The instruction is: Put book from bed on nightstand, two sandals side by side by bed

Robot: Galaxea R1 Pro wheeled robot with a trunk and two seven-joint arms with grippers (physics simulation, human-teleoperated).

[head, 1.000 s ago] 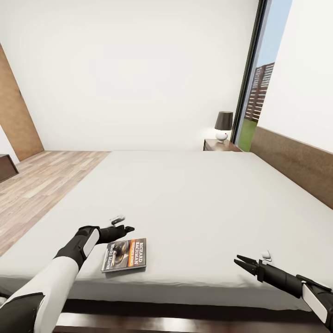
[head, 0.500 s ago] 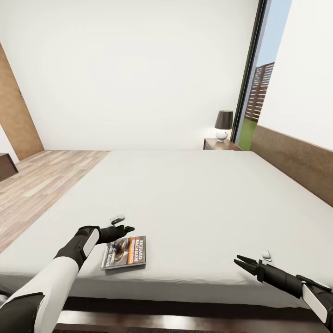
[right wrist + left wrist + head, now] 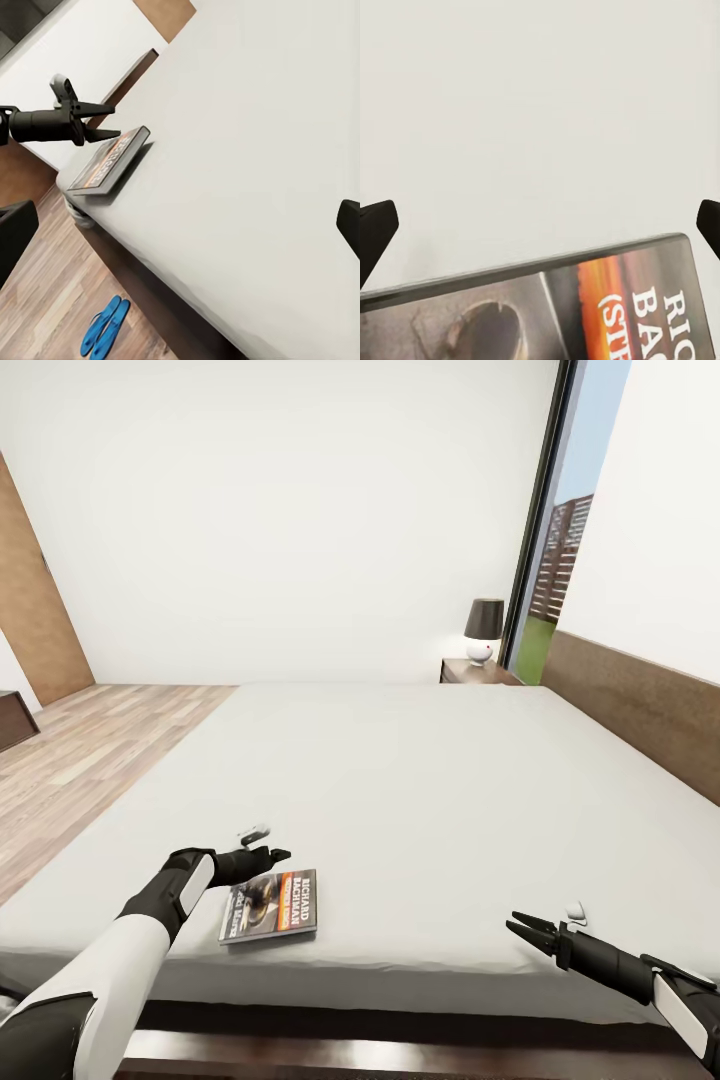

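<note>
Dark, orange-banded book (image 3: pixel 268 907), grey-beige bed (image 3: pixel 420 780), blue sandals (image 3: pixel 104 327)

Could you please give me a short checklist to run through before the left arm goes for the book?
1. Book lies flat on the bed, near its edge: ok.
2. Left gripper open, just above the book's far edge: ok.
3. Book between the fingers: not ok.
4. Right gripper open, well apart from the book: ok.
5. Nightstand in sight beyond the bed's far side: ok.
6. Free room on its top beside the lamp: cannot tell.

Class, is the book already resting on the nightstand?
No, the book lies on the bed, far from the nightstand.
</note>
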